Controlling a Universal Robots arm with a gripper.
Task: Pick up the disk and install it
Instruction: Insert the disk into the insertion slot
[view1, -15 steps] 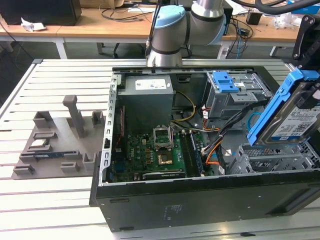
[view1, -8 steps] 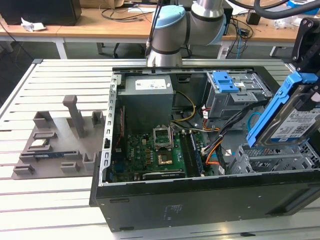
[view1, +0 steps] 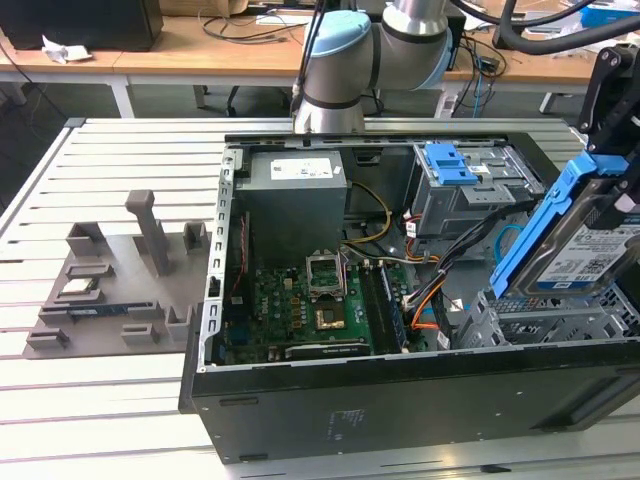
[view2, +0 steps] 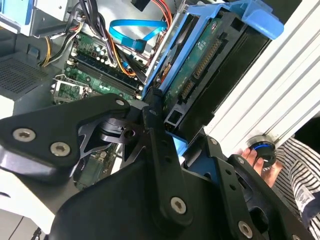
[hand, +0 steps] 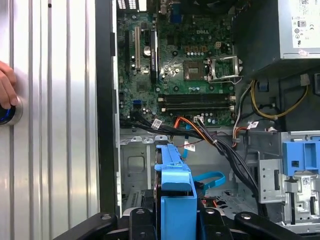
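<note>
The disk (view1: 585, 255), a silver drive with a white-and-blue label in blue side rails, hangs tilted above the open computer case (view1: 380, 400) at the exterior view's right. My gripper (view1: 612, 195) is shut on it from above. Just below the disk sits the empty metal drive cage (view1: 540, 320). In the second wrist view the disk (view2: 210, 65) shows its circuit-board side, clamped between my black fingers (view2: 152, 117) of the gripper (view2: 180, 135). In the first wrist view the disk (hand: 175, 195) is seen edge-on in the gripper (hand: 175, 222), over the case's floor.
The case holds a green motherboard (view1: 300, 300), a grey power-supply box (view1: 295, 180), a light-blue latch plate (view1: 450, 163) and loose cables (view1: 430, 290). A grey fixture (view1: 120, 280) lies on the slatted table at the exterior view's left. A person's hand (view2: 255, 155) rests on a round button.
</note>
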